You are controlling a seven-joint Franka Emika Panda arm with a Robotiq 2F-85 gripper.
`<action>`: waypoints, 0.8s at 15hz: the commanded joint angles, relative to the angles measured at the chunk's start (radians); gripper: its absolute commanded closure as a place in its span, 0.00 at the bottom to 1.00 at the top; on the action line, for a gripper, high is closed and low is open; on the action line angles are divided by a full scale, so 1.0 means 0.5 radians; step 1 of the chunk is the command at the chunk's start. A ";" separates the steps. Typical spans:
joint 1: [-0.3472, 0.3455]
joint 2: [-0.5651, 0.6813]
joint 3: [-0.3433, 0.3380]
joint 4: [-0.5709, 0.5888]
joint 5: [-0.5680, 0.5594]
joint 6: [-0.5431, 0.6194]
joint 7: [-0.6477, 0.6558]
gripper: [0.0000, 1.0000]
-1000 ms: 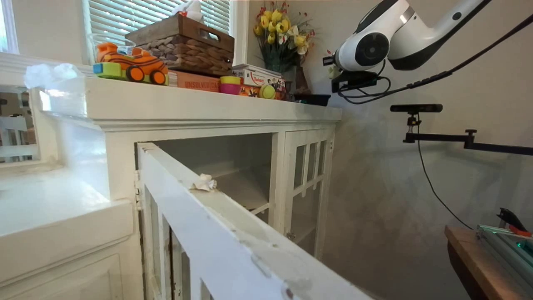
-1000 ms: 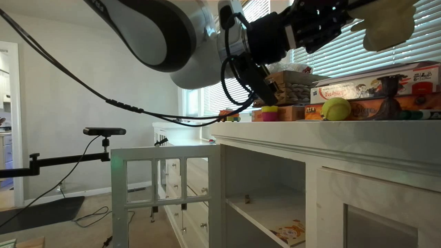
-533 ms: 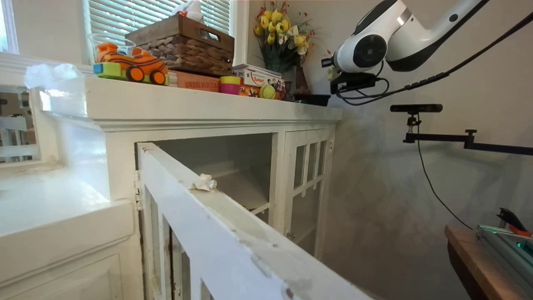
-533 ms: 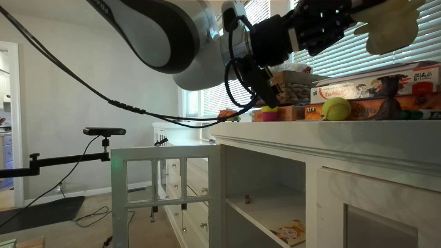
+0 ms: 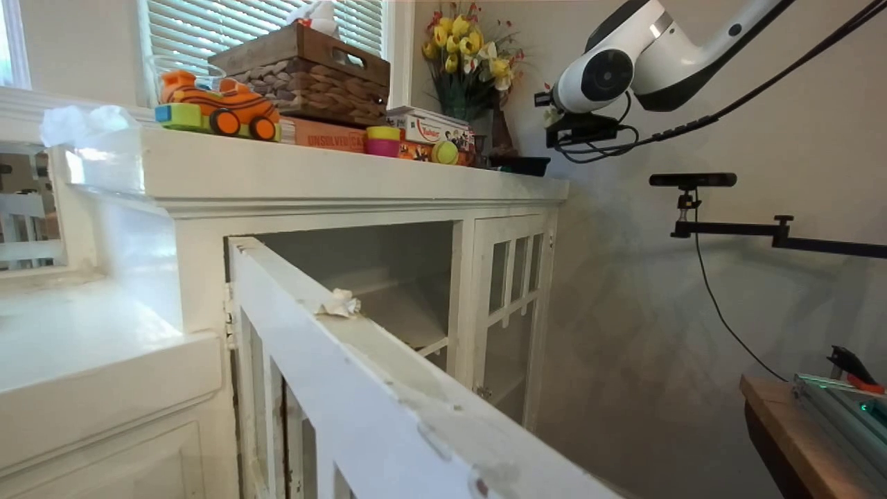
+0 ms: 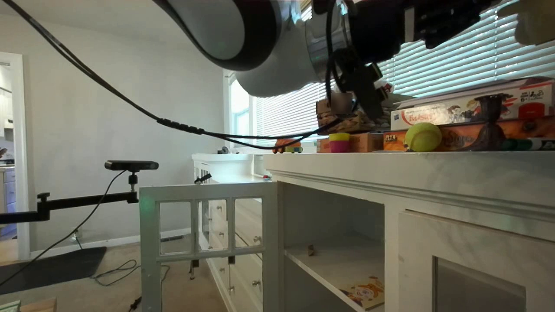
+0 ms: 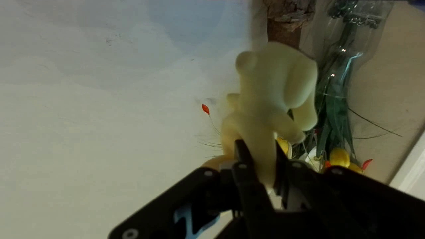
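Camera (image 6: 132, 165), black and bar-shaped, is carried by a black jointed bracket (image 6: 86, 201) at the left of an exterior view. Next, a white-painted cabinet door with glass panes (image 6: 208, 190) is swung open. Along the white cabinet top (image 6: 390, 165) are ranged an orange, green and blue toy vehicle (image 5: 217, 111), yellow and pink stacked cups (image 6: 339, 145), a yellow-green tennis ball (image 6: 423, 137) and a white-and-red Twister box (image 6: 455, 106), which is laid on an orange cardboard box (image 6: 460, 135). Before these boxes a dark brown candlestick (image 6: 490, 125) is set. At upper right, higher than the boxes, a pale cream animal-shaped figure (image 7: 265, 86) is held in the air by a black two-fingered gripper (image 7: 258, 149), whose fingers are closed narrowly about its lower part. In the wrist view, the figure is flanked by a pale wall (image 7: 116, 132) at left and by yellow flowers with green stems (image 7: 339, 157) at right.
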 commanded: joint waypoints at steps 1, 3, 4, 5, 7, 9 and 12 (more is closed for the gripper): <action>-0.061 0.172 -0.012 0.223 0.022 0.142 0.082 0.96; -0.092 0.229 -0.008 0.298 0.026 0.181 0.097 0.96; -0.110 0.265 -0.007 0.344 0.042 0.202 0.097 0.96; -0.128 0.300 -0.008 0.385 0.053 0.215 0.098 0.96; -0.171 0.359 -0.010 0.474 0.068 0.249 0.096 0.96; -0.214 0.434 -0.009 0.571 0.083 0.285 0.098 0.96; -0.282 0.539 0.002 0.712 0.119 0.381 0.110 0.96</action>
